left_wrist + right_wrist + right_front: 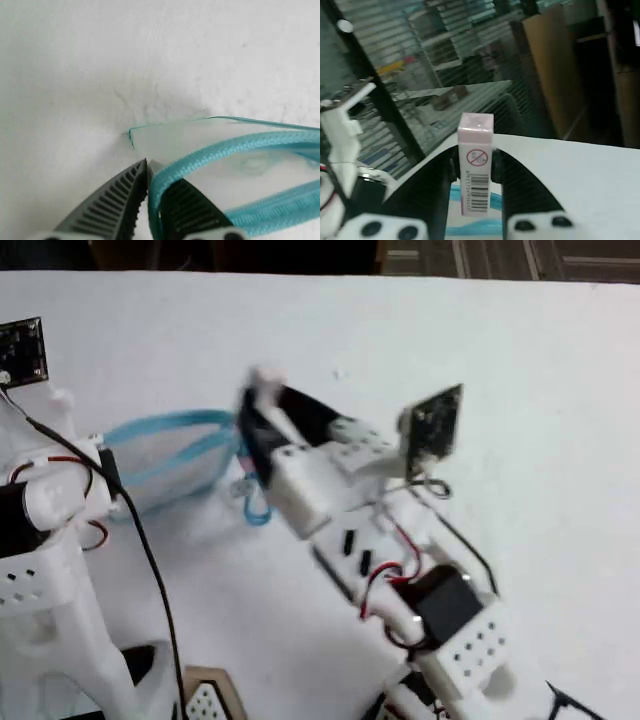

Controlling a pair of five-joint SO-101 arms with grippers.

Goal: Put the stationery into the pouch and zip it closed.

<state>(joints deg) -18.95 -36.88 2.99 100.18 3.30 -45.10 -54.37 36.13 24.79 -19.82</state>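
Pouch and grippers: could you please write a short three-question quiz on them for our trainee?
1. True or false: the right gripper is empty.
2. What is the left gripper shut on? A) the pouch at its zipper edge; B) a pen; C) nothing.
3. Fill in: the zipper's two sides lie ____ (together or apart).
Key: 1 false, it holds a small white box with a barcode; 2 A; 3 apart.
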